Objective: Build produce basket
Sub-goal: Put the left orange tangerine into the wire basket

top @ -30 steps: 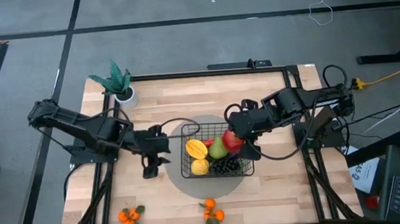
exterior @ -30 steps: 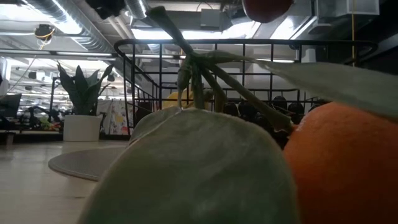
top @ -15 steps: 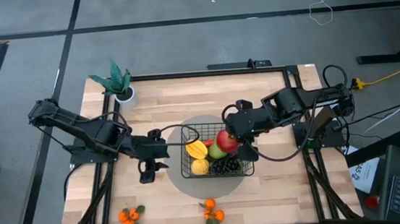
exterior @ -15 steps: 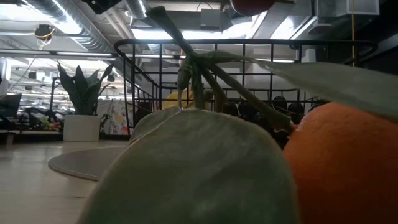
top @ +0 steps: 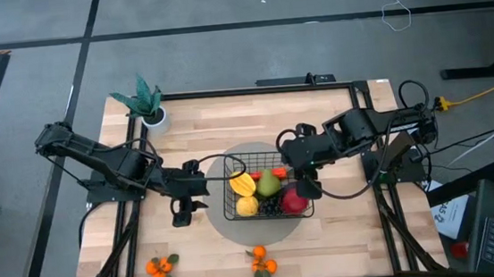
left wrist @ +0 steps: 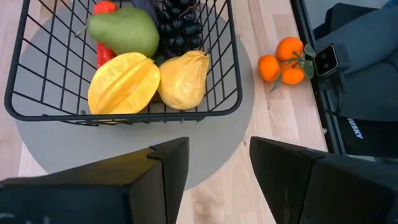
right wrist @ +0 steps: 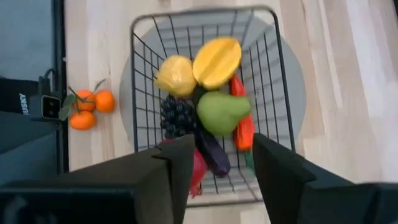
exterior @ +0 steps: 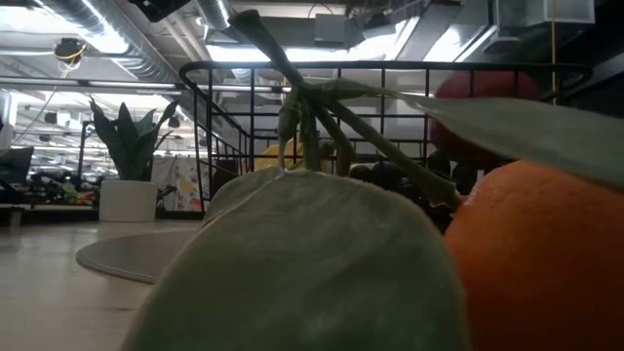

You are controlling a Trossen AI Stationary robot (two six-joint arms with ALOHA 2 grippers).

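Dropped from the right gripper (top: pixel 306 185), the red apple (top: pixel 294 202) now lies in the black wire basket (top: pixel 233 213) at its corner nearest that arm, beside the grapes (left wrist: pixel 180 28), pear (top: pixel 270 184), starfruit (top: pixel 243 184) and lemon (top: pixel 247 206). Its fingers stand parted and empty above. The left gripper (top: pixel 182 218) waits open beside the basket.

Basket (top: pixel 267 193) mid-desk was packed w/ produce (top: pixel 269 186); right end effector (top: pixel 303 180) hung over its right side, left end effector (top: pixel 184 204) just beside its left. Front desk (top: pixel 212 254) lay open betw. tangerine clusters (top: pixel 161 268); potted plant (top: pixel 144 103) blocked far-left corner.
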